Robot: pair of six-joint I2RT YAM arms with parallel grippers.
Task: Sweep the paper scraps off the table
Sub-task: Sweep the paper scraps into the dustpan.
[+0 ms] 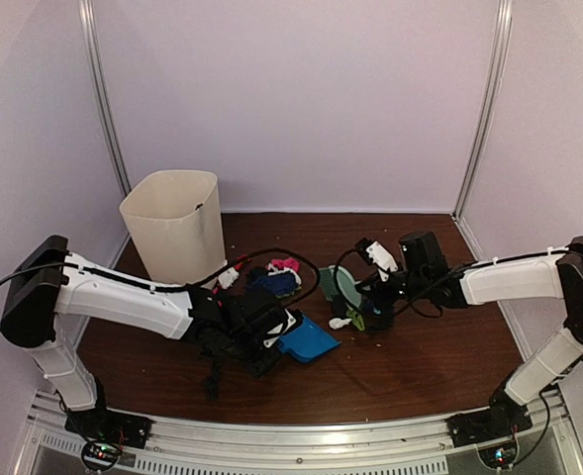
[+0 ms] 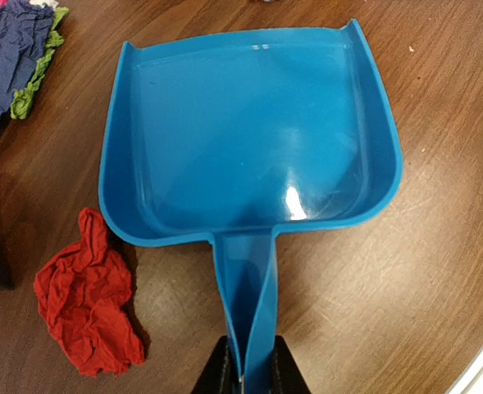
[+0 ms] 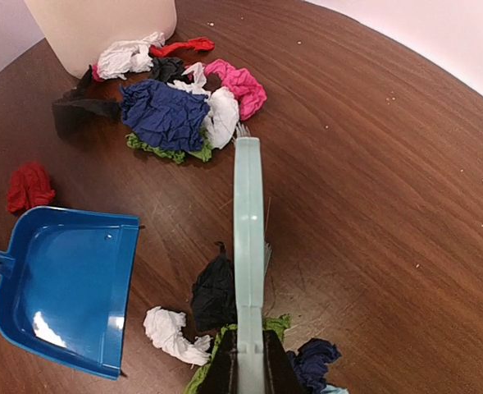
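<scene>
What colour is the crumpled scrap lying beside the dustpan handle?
Red; the scrap beside the dustpan shows best in the left wrist view.

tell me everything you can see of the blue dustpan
The dustpan is glossy blue plastic: a wide shallow tray, rimmed at the back and sides, open at the front, with a narrow channelled handle. It is empty and seems to lie flat on the table, handle clamped in the left gripper. A red scrap lies beside its rear corner.
</scene>
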